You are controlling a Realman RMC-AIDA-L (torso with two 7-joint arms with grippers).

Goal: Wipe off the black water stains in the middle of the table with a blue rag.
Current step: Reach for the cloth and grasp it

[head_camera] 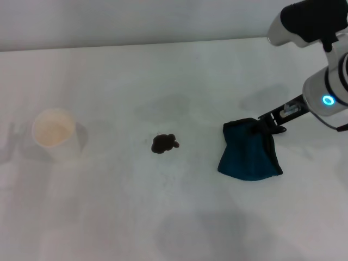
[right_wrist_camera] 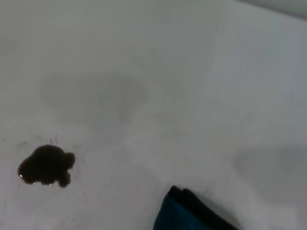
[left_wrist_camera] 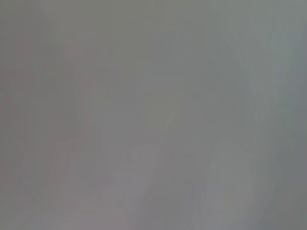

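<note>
The black water stain (head_camera: pixel 164 143) is a small dark lobed blotch in the middle of the white table (head_camera: pixel 136 217); it also shows in the right wrist view (right_wrist_camera: pixel 46 166). The blue rag (head_camera: pixel 249 152) is to the stain's right, bunched, its upper edge lifted. My right gripper (head_camera: pixel 270 126) is at the rag's top right edge and is shut on it. A corner of the rag (right_wrist_camera: pixel 184 213) shows in the right wrist view. The left gripper is out of view; the left wrist view shows only plain grey.
A white paper cup (head_camera: pixel 53 132) stands at the table's left side. The table's far edge (head_camera: pixel 163 43) meets a pale wall.
</note>
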